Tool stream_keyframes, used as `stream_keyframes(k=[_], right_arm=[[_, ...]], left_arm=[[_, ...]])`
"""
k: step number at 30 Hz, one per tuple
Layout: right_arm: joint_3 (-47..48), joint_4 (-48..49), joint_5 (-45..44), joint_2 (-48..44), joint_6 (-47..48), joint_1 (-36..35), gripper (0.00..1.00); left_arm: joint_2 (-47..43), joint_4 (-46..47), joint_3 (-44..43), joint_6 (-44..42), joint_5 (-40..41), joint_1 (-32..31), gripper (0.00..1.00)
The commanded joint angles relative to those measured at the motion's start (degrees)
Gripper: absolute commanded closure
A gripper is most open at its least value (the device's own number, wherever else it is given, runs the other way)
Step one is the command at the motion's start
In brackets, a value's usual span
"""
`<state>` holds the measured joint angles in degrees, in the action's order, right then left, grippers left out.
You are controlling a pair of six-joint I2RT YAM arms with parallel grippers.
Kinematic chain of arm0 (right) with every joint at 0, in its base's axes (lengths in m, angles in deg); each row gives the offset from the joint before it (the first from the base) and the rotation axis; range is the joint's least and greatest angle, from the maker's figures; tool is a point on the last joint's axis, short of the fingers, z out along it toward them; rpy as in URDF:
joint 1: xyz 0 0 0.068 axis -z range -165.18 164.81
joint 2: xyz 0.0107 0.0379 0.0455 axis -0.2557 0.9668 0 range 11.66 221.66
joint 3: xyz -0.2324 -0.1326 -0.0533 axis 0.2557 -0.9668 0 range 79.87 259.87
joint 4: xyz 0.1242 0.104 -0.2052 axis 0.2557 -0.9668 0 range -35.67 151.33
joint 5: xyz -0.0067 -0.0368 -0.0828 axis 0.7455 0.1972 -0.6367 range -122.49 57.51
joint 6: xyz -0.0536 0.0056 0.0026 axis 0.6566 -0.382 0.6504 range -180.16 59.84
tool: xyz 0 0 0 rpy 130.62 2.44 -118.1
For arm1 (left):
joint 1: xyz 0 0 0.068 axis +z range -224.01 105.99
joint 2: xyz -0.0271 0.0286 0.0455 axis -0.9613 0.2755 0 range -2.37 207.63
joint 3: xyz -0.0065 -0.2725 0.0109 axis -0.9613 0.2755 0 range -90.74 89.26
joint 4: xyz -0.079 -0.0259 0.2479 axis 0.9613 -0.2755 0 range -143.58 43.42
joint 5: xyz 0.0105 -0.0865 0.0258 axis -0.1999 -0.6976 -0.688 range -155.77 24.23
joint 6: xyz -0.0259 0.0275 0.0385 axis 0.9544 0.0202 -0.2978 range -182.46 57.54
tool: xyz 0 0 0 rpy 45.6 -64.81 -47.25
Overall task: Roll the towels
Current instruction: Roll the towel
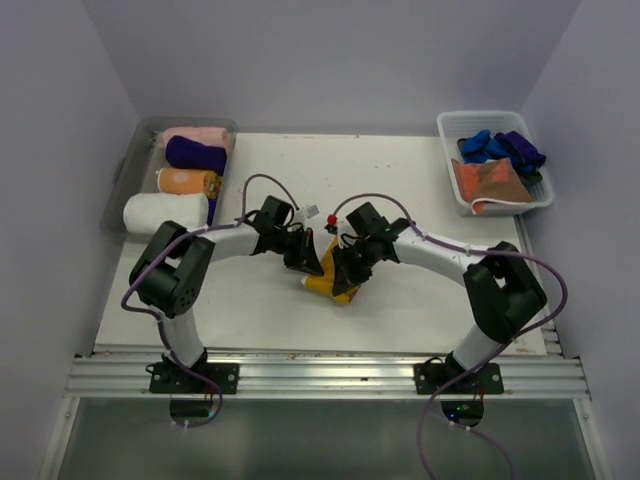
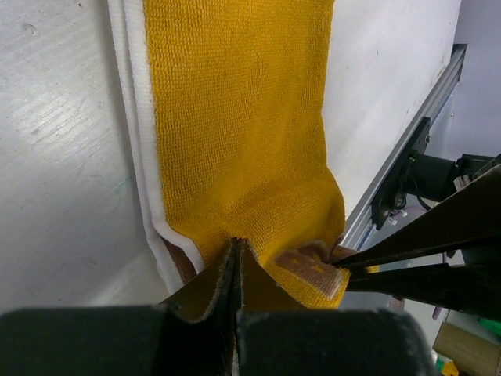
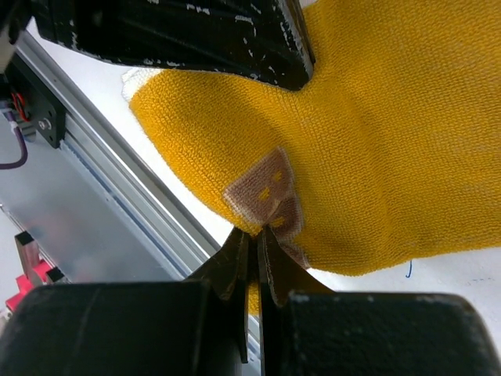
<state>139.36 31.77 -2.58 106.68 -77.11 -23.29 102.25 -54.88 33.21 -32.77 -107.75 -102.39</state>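
Note:
A yellow towel point(image 1: 330, 283) with a white border and a brown patch lies at the table's middle, near the front. My left gripper point(image 1: 308, 262) is shut on its near edge; in the left wrist view the towel point(image 2: 235, 117) stretches away from the closed tips point(image 2: 236, 244). My right gripper point(image 1: 340, 272) is shut on the towel's corner at the brown patch point(image 3: 266, 192), tips point(image 3: 252, 233) pinching the cloth point(image 3: 391, 149). The two grippers sit close together, almost touching. Part of the towel is hidden under them.
A clear bin point(image 1: 135, 165) at the back left holds rolled towels: pink, purple point(image 1: 195, 153), orange point(image 1: 185, 181) and white point(image 1: 165, 211). A white basket point(image 1: 545, 195) at the back right holds loose blue and orange towels. The metal rail point(image 1: 320, 375) runs along the near edge.

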Motion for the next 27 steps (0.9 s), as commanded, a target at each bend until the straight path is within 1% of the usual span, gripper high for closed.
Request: stream_keyframes(k=[1,6,9,12,16,19,22,23,24,27], right_arm=[[0.9,1.0,-0.1,-2.6,-1.6,1.3,1.00],[0.1,5.0,3.7,-2.0,-3.9,5.7,1.00],[0.5,5.8,5.7,-0.6,-4.5,7.5,1.00],[1.7,6.6,7.6,3.0,-4.8,8.7,1.00],[2.6,7.7,9.5,5.3,-5.8,9.7,1.00],[2.6,7.4,9.9,6.1,-6.0,10.1,1.00],[2.0,7.6,9.9,6.3,-6.1,10.2,1.00],[2.0,7.8,10.3,6.4,-6.3,10.6,1.00],[1.8,8.0,10.5,6.6,-6.5,10.8,1.00],[1.6,8.9,12.1,7.4,-7.3,11.6,1.00]], left_arm=[[0.6,-0.6,-1.5,-3.0,-1.4,-0.2,1.00],[-1.1,-2.2,-1.7,-3.1,1.0,-0.1,1.00],[-1.6,-3.7,-2.8,-4.5,2.1,-0.1,1.00],[-1.5,-6.2,-3.7,-5.8,2.8,-0.1,1.00],[-1.5,-7.9,-4.1,-6.6,4.4,-0.1,1.00],[-3.1,-8.8,-4.7,-6.2,6.5,-0.1,1.00],[-7.3,-9.5,-5.2,-5.2,11.9,0.1,1.00],[-8.7,-9.5,-5.5,-4.6,15.2,0.1,1.00],[-11.9,-9.2,-5.5,-4.5,16.6,0.1,1.00],[-16.8,-9.5,-5.2,-4.4,19.1,0.1,1.00]])
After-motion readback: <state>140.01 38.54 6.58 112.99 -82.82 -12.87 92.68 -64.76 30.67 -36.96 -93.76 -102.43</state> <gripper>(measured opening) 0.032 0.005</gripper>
